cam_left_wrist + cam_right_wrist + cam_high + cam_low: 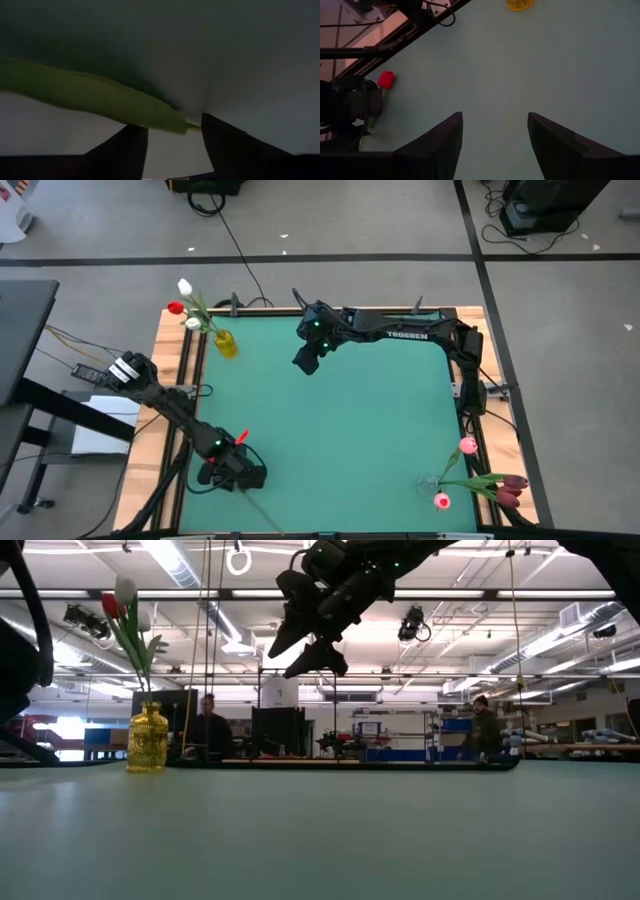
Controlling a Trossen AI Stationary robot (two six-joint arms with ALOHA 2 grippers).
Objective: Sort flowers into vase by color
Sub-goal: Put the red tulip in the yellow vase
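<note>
On the green counter (330, 430), seen from above, the left hand (232, 472) is low at the near left edge with a red tulip (242, 438) at it, the stem running off toward the counter's front edge. Whether the fingers grip the stem cannot be told there; the left wrist view shows only a green leaf (90, 97) lying across between the two parted fingers (127, 147). The right hand (307, 358) is held above the counter's far middle, its fingers (440, 142) spread and empty in the right wrist view, which also shows the red head beside the left arm. A yellow vase (226, 343) at the far left corner holds red and white tulips; the low view shows it upright. A clear vase (430, 485) near the right corner, with pink and maroon tulips, is seen only from above.
</note>
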